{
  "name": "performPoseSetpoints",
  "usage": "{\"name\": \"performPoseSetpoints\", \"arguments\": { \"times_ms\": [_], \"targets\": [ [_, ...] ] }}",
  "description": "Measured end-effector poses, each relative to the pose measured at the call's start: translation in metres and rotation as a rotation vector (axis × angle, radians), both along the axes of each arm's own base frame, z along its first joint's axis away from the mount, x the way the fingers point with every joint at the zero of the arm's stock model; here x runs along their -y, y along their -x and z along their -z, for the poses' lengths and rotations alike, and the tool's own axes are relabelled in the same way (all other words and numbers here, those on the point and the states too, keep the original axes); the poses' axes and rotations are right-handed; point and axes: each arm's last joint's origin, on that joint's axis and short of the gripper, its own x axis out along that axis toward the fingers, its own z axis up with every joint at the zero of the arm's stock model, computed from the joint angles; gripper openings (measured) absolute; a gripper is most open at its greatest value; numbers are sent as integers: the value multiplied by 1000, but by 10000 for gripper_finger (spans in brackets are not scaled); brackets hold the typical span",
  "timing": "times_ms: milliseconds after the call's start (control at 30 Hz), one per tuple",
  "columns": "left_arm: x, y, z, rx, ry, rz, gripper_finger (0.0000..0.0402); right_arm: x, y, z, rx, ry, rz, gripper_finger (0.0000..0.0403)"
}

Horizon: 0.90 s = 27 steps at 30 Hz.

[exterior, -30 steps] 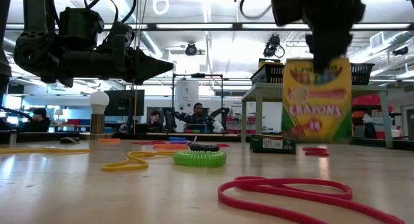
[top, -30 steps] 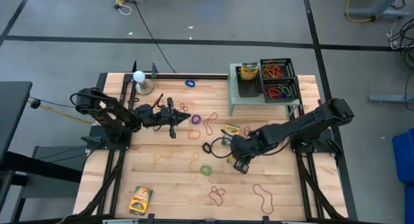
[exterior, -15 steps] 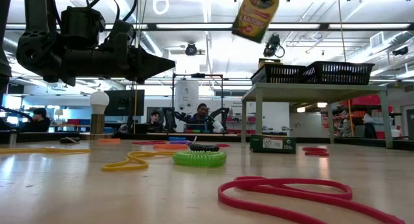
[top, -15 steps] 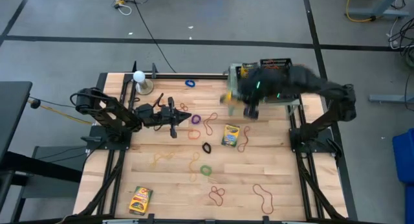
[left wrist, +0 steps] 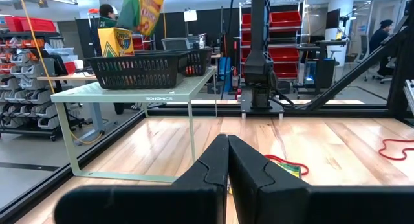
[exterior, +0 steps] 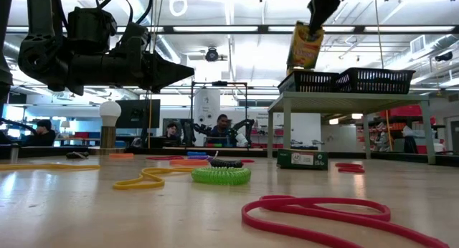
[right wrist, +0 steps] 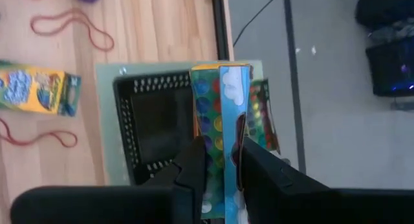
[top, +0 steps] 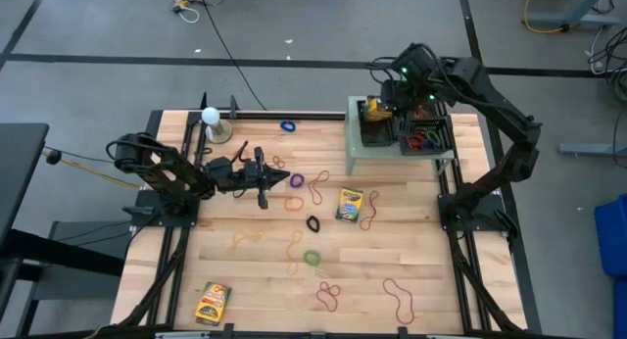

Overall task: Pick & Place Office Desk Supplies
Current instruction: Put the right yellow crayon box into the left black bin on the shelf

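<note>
Two arms in frame: right fingers (right wrist: 220, 169) clamp a crayon box (right wrist: 223, 114), hanging in the air directly over the black mesh basket (right wrist: 132, 130) on the pale green stand (top: 367, 153); in the low view the held box (exterior: 305, 46) tilts just above the basket rim, not touching it. Another crayon box (top: 375, 110) already stands in that basket, just below the fingers. Neighbouring basket compartments (top: 423, 123) beside the fingers hold red, orange and purple rubber bands. Left fingers (left wrist: 226, 166) pressed together, nothing between them, hovering above the worktop (top: 255, 280) well away from the stand, near the white ball on its small stand (top: 211, 116). Well below the right fingers, a crayon box (top: 350, 204) lies flat on the worktop, beside a red band loop (top: 370, 214); one more crayon box (top: 213, 302) lies far off at the near edge. Loose bands are scattered ahead of the left fingers: black (top: 313, 223), green (top: 312, 258), purple (top: 297, 181), blue (top: 288, 126), red loops (top: 399, 300). People show in the room beyond the worktop (exterior: 224, 126).
</note>
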Motion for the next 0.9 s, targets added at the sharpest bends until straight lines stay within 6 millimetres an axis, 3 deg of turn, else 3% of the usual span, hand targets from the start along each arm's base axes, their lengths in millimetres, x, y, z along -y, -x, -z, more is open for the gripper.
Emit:
{"name": "performPoseSetpoints", "arguments": {
  "times_ms": [900],
  "targets": [
    [0,0,1,-9,-2,0,10,31,-39,51,-252,-84,-51,82]
  ]
}}
